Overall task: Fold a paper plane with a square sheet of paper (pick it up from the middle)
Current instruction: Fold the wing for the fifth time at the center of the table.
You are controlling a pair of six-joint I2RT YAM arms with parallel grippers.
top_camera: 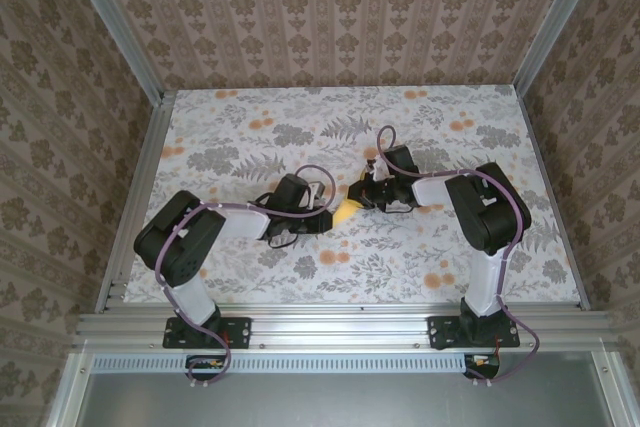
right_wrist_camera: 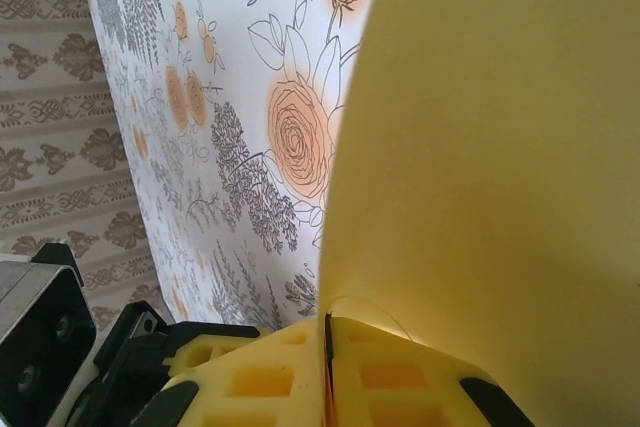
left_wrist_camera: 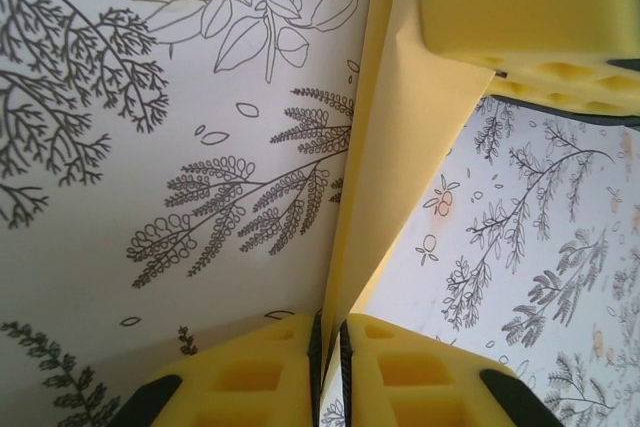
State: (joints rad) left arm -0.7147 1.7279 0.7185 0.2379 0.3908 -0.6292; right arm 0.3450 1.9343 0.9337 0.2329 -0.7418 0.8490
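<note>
Left hand (left_wrist_camera: 330, 332), fingers closing on a thin edge of the paper (left_wrist_camera: 395, 147), not yet grasping it. Right hand (right_wrist_camera: 327, 322) clamped on the paper (right_wrist_camera: 480, 147), pads closed flat with the sheet pinched between.

From above: left hand (top_camera: 335, 215) and right hand (top_camera: 365, 197) tip to tip near the middle of the tabletop (top_camera: 250, 127). Paper (top_camera: 345, 211) a small yellow patch between them, reaching from one hand to the other.

Left wrist view: paper running straight up and away from the left hand as a folded, creased strip. Edge-on at the hand, widening into a slanted flap further out. At the far end of the strip, one of the right hand's fingers (left_wrist_camera: 530, 7), pressed on the paper's upper part. Flowered tabletop (left_wrist_camera: 150, 147) to the left and right of the strip.

Right wrist view: paper spreading up and to the right of the right hand as a broad, smooth yellow face, its left edge curving upward from the fingertips. Left of the hand, tabletop (right_wrist_camera: 250, 97) with orange roses and grey leaves. Further left, a patterned wall (right_wrist_camera: 50, 97). Paper touching the tabletop or lifted clear of it: impossible to tell.
</note>
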